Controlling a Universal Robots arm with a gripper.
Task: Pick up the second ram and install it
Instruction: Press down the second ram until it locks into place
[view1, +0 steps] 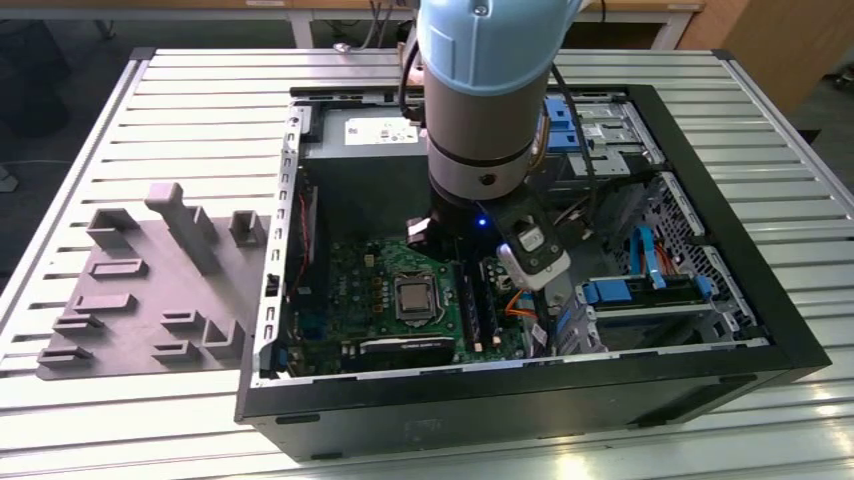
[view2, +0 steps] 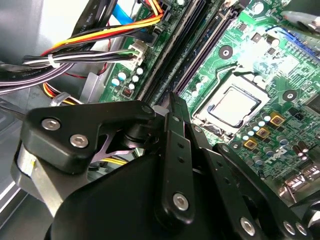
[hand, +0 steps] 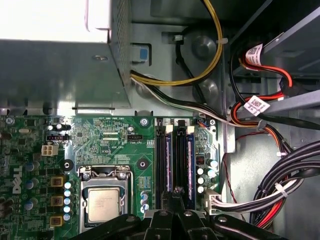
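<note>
My gripper (hand: 177, 194) hangs inside the open computer case (view1: 747, 350), over the memory slots (hand: 175, 165) beside the processor socket (hand: 104, 205). Its fingers (view2: 175, 145) are pressed together, and I see nothing gripped between them. The second ram (hand: 178, 160), a narrow dark stick, stands on edge in a slot in line with the fingertips. I cannot tell whether they touch it. In the exterior view the memory shows as dark strips (view1: 471, 292) on the green motherboard (view1: 360, 290), just below the arm's wrist (view1: 487, 150).
Bundles of cables (hand: 280, 190) run close beside the slots, and more wires (view2: 100, 35) cross near the gripper. A metal power-supply box (hand: 60, 65) sits past the board's edge. A grey holder tray (view1: 147, 290) with upright blocks lies on the table at the exterior view's left.
</note>
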